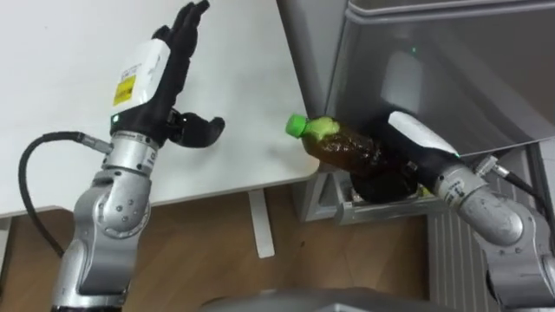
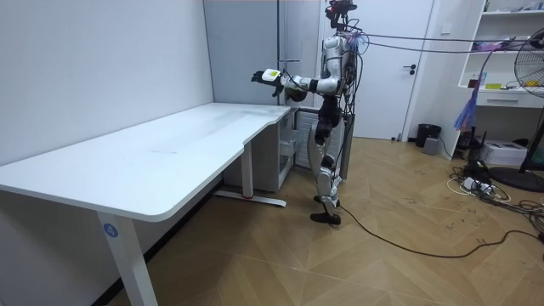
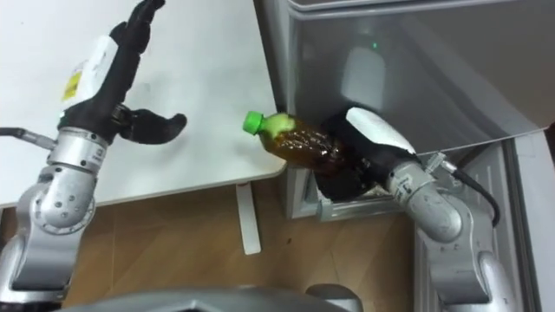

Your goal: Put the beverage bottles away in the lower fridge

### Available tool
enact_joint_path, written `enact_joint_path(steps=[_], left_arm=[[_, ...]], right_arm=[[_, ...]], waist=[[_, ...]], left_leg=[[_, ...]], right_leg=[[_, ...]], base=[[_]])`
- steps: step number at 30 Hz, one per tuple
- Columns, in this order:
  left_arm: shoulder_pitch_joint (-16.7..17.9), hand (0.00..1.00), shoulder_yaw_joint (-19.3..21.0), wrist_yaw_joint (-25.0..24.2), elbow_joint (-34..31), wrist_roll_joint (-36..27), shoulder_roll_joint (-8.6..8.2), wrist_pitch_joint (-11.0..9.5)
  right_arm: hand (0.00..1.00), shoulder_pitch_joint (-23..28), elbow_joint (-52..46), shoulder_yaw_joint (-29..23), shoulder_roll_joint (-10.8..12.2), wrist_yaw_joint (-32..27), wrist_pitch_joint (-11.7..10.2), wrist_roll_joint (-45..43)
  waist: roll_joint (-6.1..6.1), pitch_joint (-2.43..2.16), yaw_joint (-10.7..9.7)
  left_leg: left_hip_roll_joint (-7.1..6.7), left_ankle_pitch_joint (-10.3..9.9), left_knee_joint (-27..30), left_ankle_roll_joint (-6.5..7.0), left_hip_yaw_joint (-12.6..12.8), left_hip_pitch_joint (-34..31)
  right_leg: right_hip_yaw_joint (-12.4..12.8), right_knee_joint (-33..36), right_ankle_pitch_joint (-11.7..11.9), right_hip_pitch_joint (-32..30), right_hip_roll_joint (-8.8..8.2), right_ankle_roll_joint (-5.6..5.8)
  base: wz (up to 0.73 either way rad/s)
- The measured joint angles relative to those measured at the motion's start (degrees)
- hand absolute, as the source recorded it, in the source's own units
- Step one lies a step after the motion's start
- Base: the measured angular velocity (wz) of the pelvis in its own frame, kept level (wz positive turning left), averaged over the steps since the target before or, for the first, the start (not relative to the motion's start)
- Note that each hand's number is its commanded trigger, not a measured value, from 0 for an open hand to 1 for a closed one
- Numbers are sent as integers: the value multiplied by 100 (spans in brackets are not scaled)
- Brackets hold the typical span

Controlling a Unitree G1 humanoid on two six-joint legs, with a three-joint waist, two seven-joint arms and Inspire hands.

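Note:
A bottle of brown drink [image 1: 342, 146] [image 3: 299, 143] with a green cap lies sideways in my right hand [image 1: 401, 160] [image 3: 360, 156], cap pointing left towards the white table. That hand's fingers are curled round the bottle's body, just in front of the grey fridge [image 1: 434, 69] [image 3: 399, 69]. The lower fridge compartment's open front [image 1: 381, 204] sits right below the bottle. My left hand [image 1: 169, 65] [image 3: 117, 74] is raised over the white table [image 1: 234, 104] with straight fingers, holding nothing. In the room view I stand at the table's far end, facing the fridge [image 2: 293, 51], left hand [image 2: 265, 76] stretched out.
The table's edge [image 1: 260, 182] and its white leg [image 1: 260, 221] run close beside the fridge. Wooden floor [image 1: 217, 251] lies below. In the room view a door, shelves and a fan [image 2: 523, 59] stand at the right.

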Motion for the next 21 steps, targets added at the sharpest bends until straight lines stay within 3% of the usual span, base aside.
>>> enact_joint_path(steps=[2, 8, 15, 18, 21], left_arm=[[32, 0, 42, 192, 75, -9, 142, -73], [46, 0, 484, 448, 129, -636, 138, -221], [104, 0, 944, 1225, 189, -2217, -34, -734], [163, 0, 1307, 1663, 334, -2667, -74, -813], [266, 0, 1650, 2105, 367, -3559, -74, -880]], right_arm=[[100, 108, 187, -95, -50, 0, 6, 1091], [100, 270, 325, -238, -76, 11, -100, 2936], [100, 513, 624, -385, 16, -136, -130, 3789], [100, 726, 768, -544, 78, -385, -170, 3990], [100, 929, 854, -780, 112, -647, -167, 4154]], waist=[[-12, 8, 44], [10, 8, 82], [51, -11, 164], [72, -19, 236], [79, -25, 286]], left_leg=[[-2, 3, -34, 1, -3, 53], [3, 0, -47, 0, -61, 70], [7, 4, -72, -5, -59, 167], [16, 1, -102, -10, -43, 223], [11, 4, -123, -12, -42, 232]], right_leg=[[13, -8, -3, 35, 0, 5], [-11, -98, 34, 119, 12, 11], [-13, -103, 42, 190, 31, 5], [39, -180, 57, 214, 60, 1], [39, -186, 60, 213, 58, -1]], base=[[0], [2], [-1], [-9], [-5]])
